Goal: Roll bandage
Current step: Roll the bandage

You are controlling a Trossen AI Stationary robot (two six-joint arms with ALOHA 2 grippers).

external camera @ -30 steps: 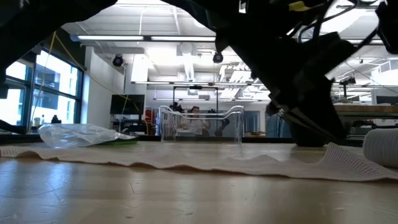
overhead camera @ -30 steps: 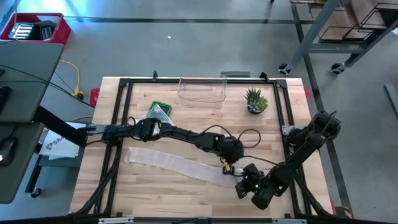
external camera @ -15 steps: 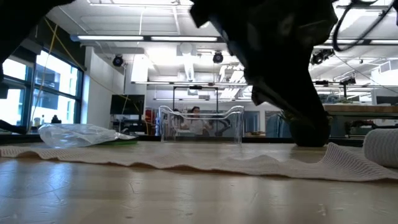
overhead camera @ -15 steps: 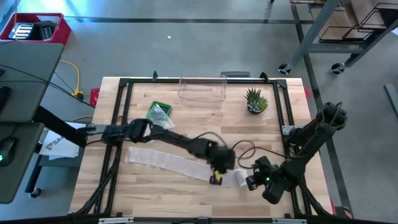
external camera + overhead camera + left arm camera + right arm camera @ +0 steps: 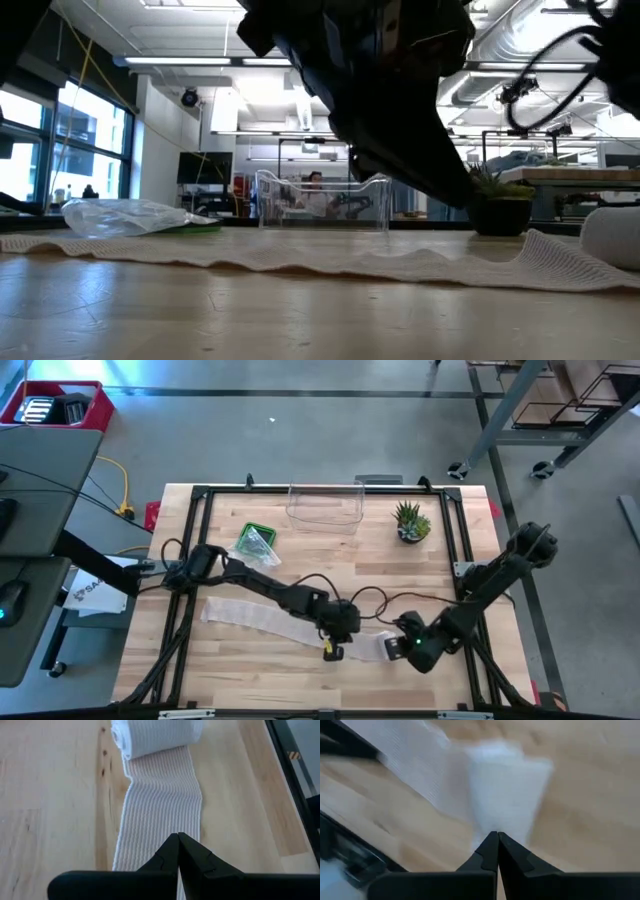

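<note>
White ribbed bandage (image 5: 280, 622) lies stretched across the near half of the wooden bench (image 5: 330, 560), its rolled end (image 5: 155, 736) at the right. Left gripper (image 5: 331, 650) hovers over the flat strip beside the roll, fingers pressed together, holding nothing. Right gripper (image 5: 400, 645) sits against the roll's far side, fingers likewise closed and empty

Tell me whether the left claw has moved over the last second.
Yes. In the high view the left claw, shut, has slid leftward along the white ribbed bandage strip, farther from the small potted green plant and nearer the table's front edge.
</note>
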